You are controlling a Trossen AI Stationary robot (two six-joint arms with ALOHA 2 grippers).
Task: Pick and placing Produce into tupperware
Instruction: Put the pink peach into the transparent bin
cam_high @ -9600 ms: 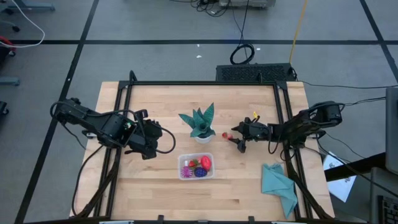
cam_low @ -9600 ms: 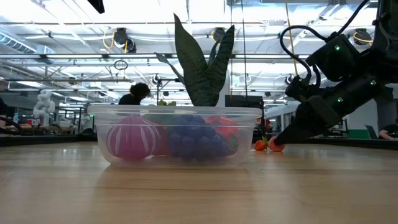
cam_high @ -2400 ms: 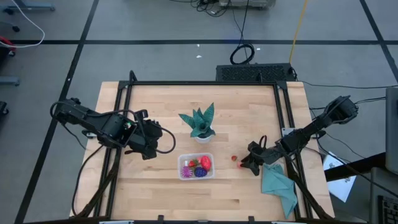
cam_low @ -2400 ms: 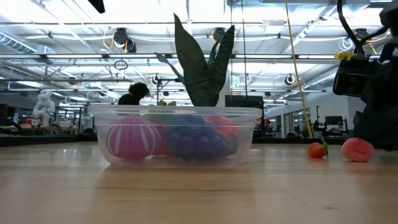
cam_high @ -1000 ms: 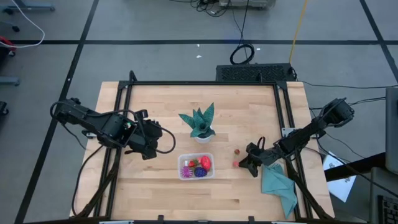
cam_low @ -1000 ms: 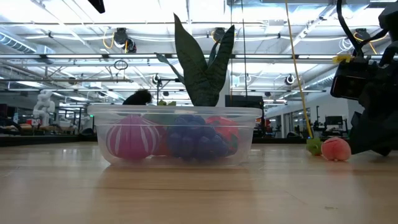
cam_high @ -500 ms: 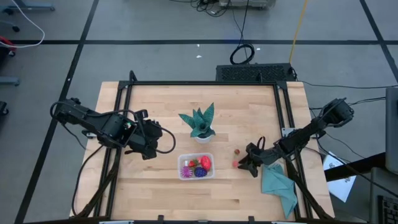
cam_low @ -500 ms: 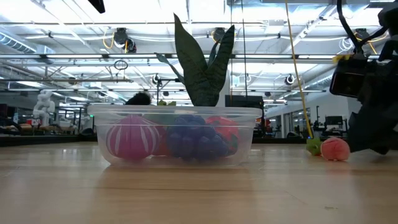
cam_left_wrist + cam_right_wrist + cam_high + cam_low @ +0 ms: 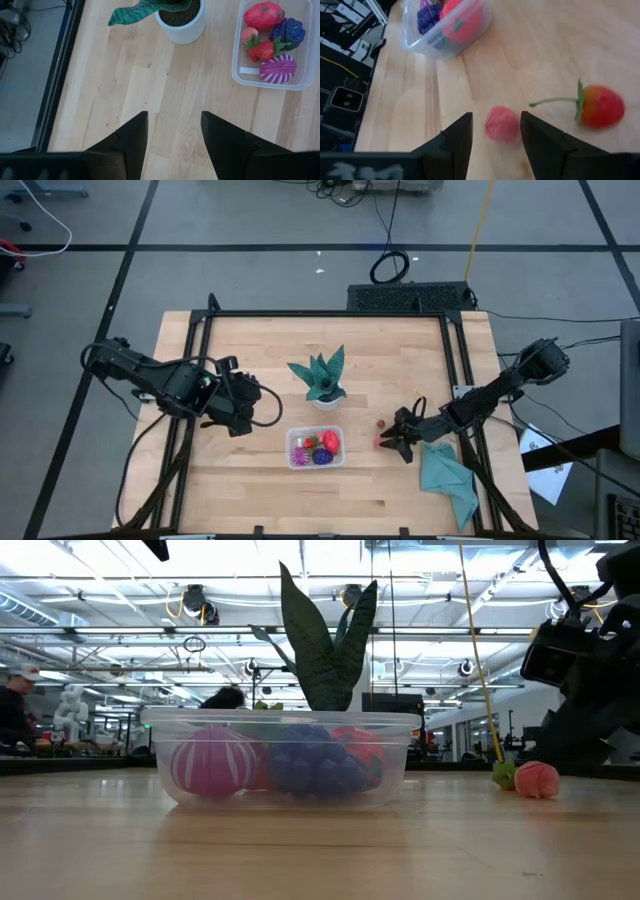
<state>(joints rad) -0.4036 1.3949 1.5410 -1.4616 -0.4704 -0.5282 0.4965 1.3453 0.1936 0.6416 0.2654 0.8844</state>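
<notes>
The clear tupperware (image 9: 315,447) sits at mid-table and holds a pink-purple ball (image 9: 212,762), a dark purple piece (image 9: 312,762), a red piece (image 9: 263,14) and a strawberry (image 9: 263,50). To its right a small pink piece (image 9: 379,443) and a stemmed strawberry (image 9: 381,422) lie on the wood. My right gripper (image 9: 392,442) is low and open, with its fingers on either side of the pink piece (image 9: 503,124). My left gripper (image 9: 243,415) hangs open over bare wood left of the tupperware. My right gripper comes at the pink piece slanting down from the table's right side, one finger (image 9: 532,132) close beside it. I cannot tell whether that finger touches it. The piece rests on the table.
A teal spiky plant in a white pot (image 9: 323,380) stands just beyond the tupperware. A teal cloth (image 9: 450,480) lies near the front right corner, under my right arm. Dark frame rails run along the table's left and right sides.
My right gripper has rolled a little and partly closed, and has moved toward the front of the table. The pink piece and the strawberry lie nearer the front than they were.
</notes>
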